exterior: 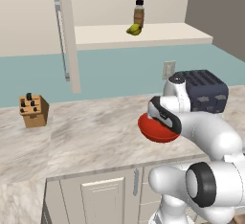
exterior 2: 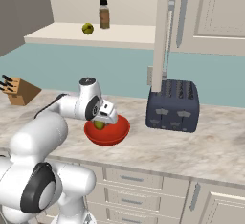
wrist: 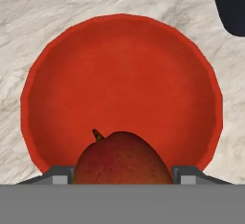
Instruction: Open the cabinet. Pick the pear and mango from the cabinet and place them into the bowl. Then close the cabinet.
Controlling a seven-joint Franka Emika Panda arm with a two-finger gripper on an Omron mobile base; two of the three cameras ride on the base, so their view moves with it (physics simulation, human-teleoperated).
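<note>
The cabinet stands open: its doors are swung out edge-on and the pale shelf (exterior: 158, 35) (exterior 2: 124, 32) is bare to view. On that shelf the yellow-green pear (exterior: 134, 29) (exterior 2: 87, 28) lies beside a brown bottle (exterior: 139, 13) (exterior 2: 104, 14). The red bowl (exterior: 158, 133) (exterior 2: 119, 132) (wrist: 124, 74) sits on the marble counter. My gripper (exterior 2: 100, 121) (wrist: 122, 174) hovers just over the bowl's near side, shut on the mango (exterior 2: 99, 125) (wrist: 122, 158), which fills the gap between the two fingertips.
A dark toaster (exterior: 206, 91) (exterior 2: 173, 106) stands right of the bowl, close to it. A wooden knife block (exterior: 33, 110) (exterior 2: 16, 90) sits far left on the counter. The neighbouring cabinet's door (exterior 2: 210, 12) is shut at the upper right. Base-cabinet doors and drawers (exterior 2: 139, 180) run below the counter edge.
</note>
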